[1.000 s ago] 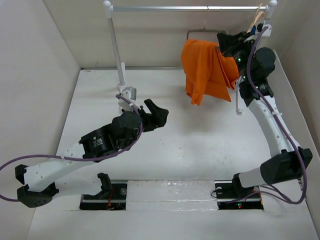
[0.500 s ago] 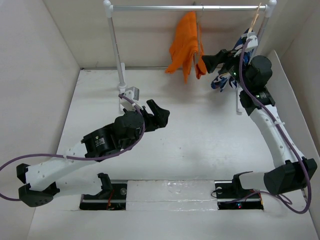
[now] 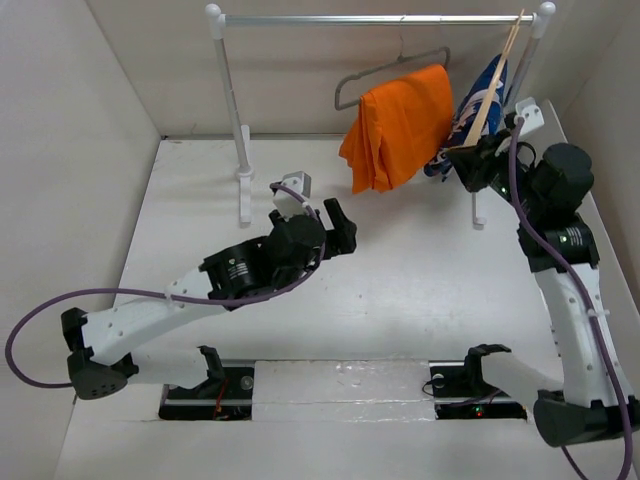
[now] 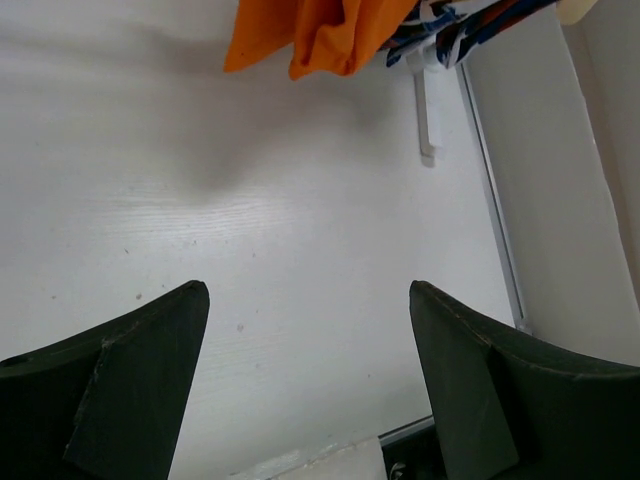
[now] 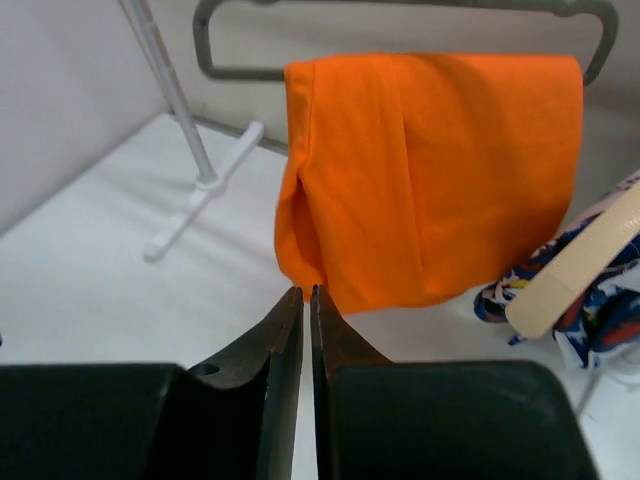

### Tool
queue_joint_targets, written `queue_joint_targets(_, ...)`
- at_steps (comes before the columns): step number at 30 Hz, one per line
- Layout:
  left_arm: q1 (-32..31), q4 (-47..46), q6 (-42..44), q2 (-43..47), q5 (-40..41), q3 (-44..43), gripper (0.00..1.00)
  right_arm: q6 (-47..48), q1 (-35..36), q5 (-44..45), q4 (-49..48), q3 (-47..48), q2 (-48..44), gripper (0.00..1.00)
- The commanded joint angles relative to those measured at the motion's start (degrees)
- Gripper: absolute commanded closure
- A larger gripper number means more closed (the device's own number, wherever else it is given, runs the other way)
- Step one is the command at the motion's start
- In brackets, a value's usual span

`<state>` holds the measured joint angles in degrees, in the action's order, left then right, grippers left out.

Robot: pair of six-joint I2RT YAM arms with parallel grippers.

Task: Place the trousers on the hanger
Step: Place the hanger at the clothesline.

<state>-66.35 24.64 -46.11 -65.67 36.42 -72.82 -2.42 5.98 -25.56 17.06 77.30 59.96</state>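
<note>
The trousers (image 5: 430,170) are draped over the hanger (image 5: 245,73), straight ahead of the right gripper (image 5: 306,292), whose jaws are pressed together with nothing between them. The left gripper (image 4: 305,292) is spread wide and empty, with the trousers well ahead of its jaws.

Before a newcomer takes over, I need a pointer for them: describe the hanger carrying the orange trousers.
Look to the silver rail at the back. Right of its middle hangs the hanger, with the orange trousers draped over its bar. It is thin grey metal, while the wooden hanger to its right carries a blue patterned garment.
</note>
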Motion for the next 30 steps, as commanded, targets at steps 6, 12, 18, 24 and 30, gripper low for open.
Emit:
queue_joint_targets(6,0.1,-5.9,2.2,-4.1,-1.5,-1.4,0.2,5.3,0.2,1.7,10.6,-8.4,-11.3,0.61)
queue_joint_targets(12,17.4,-11.2,-0.6,1.7,-18.0,7.7,0.23,3.9,1.0,-0.2,5.7,-2.9,-5.6,0.17)
queue_joint_targets(18,19.5,-10.0,0.7,5.7,-19.9,10.9,0.24,3.0,5.4,7.1,-1.9,14.8,12.7,0.14)
queue_joint_targets(24,19.5,-8.6,1.9,9.5,-20.4,12.9,0.24,4.2,8.4,16.4,-0.7,34.0,31.8,0.11)
queue_joint_targets(30,19.5,-9.2,1.6,11.4,-23.6,16.6,0.24,-2.1,9.6,18.6,-2.5,43.6,41.5,0.02)
